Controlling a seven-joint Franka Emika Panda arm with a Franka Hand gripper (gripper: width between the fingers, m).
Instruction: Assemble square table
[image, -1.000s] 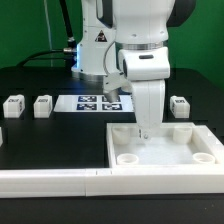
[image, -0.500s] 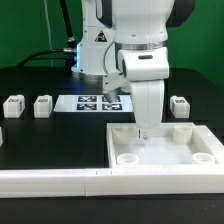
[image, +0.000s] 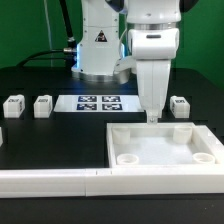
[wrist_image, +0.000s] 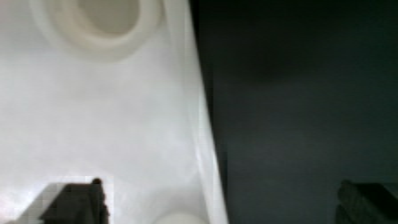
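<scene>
The Panda arm (image: 150, 45) is seen at twelve o'clock. The square tabletop (image: 165, 152) is laid at five o'clock on the black table (image: 45, 140), against the L-shaped border wall (image: 55, 180). The marker board (image: 100, 102) is set centrally. A leg block (image: 13, 105) and another leg block (image: 43, 104) are placed at nine o'clock, and a third leg block (image: 180, 106) at three. The gripper (image: 152, 117) is held spread and empty over the tabletop's far rim.
</scene>
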